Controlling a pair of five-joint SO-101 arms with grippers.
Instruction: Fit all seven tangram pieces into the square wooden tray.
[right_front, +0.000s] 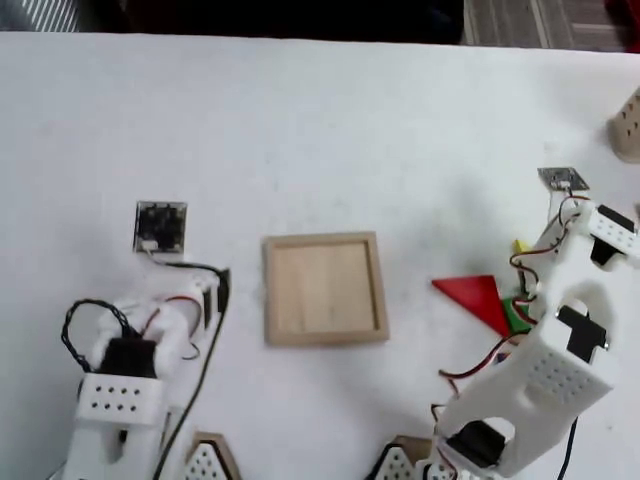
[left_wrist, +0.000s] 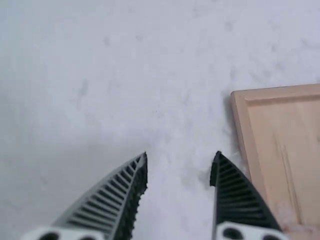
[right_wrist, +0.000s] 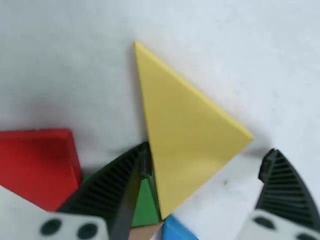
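The tray (right_front: 322, 290) lies bare in the middle of the tabletop (right_front: 300, 120), well apart from the yellow triangle (right_wrist: 185, 135), which lies beside the red triangle (right_front: 475, 297) between the wide-open right jaws that hold nothing, while the left jaws, open and empty, sit just beside the tray.

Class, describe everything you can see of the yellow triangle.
The yellow triangle is a flat, plain, matt piece lying flat on the white table. The open right gripper straddles it: one finger at its edge, the other clear of it. One corner meets the green piece and blue piece; the red piece lies apart.
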